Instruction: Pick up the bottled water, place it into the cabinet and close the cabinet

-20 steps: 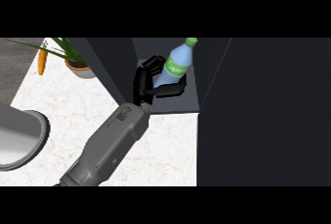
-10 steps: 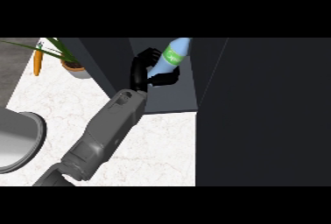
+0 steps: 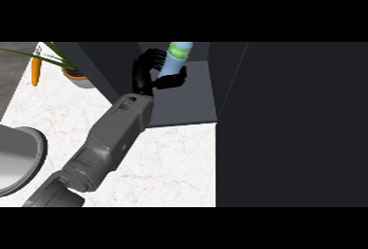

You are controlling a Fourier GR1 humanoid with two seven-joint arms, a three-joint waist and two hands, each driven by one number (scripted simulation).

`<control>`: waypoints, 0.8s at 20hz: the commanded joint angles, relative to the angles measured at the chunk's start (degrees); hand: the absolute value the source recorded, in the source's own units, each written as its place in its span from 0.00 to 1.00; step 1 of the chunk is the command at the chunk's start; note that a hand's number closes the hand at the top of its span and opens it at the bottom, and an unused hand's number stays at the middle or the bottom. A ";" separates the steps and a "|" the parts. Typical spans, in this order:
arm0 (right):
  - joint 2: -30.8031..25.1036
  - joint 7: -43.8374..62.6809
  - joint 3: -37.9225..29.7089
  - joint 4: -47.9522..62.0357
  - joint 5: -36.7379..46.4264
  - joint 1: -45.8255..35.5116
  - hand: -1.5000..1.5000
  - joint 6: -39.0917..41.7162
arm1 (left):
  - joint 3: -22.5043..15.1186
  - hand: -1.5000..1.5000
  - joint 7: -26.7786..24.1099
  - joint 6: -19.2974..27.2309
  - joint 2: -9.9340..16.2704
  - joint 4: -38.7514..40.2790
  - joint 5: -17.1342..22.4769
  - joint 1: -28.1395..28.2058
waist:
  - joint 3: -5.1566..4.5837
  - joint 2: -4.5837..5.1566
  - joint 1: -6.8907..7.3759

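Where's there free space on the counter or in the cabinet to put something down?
Bare marble counter lies between the forearm and the dark cabinet door. The cabinet floor right of the left hand is free. Only the hand is around the bottled water.

One bottled water (image 3: 176,59), one cabinet (image 3: 183,104), one hand (image 3: 152,73), one potted plant (image 3: 72,73), one carrot (image 3: 35,72), one bowl (image 3: 18,158).

White marbled counter (image 3: 173,165) fills the lower middle of the frame. At the left edge sits a grey round basin (image 3: 14,158). In the upper left stand a potted plant (image 3: 72,73) and an orange carrot (image 3: 35,72).
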 commanded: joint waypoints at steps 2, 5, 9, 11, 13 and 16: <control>-0.53 0.80 -1.38 -2.60 -5.67 0.59 0.00 0.96 | -0.85 0.00 -2.81 1.97 2.12 4.58 -2.53 -1.73 | -0.01 0.38 -1.03; -0.71 -0.29 -1.89 -2.85 -5.81 1.90 0.00 2.07 | -0.57 0.00 -4.44 5.66 0.18 5.83 -2.92 -2.39 | -0.01 0.17 -1.38; -0.86 1.60 0.12 -3.82 -4.81 2.50 0.00 2.40 | -0.46 0.00 -4.52 7.51 -1.08 7.03 -3.34 -4.53 | -0.06 0.31 -1.58; -1.01 0.93 -0.71 -1.99 -5.07 1.70 0.00 2.69 | 0.50 0.00 -4.13 3.45 0.81 6.46 -2.55 -5.48 | -0.05 0.40 -1.34; -0.16 0.75 0.65 0.44 -3.56 -1.04 0.00 2.28 | -0.25 0.00 -4.23 -0.91 1.32 6.73 -3.39 -5.47 | -0.04 0.48 -0.54; -0.36 -0.36 0.34 -2.56 -4.62 2.73 0.00 3.49 | 2.37 0.00 -7.31 -4.69 1.54 3.22 -1.07 -6.09 | -0.09 -0.06 -0.87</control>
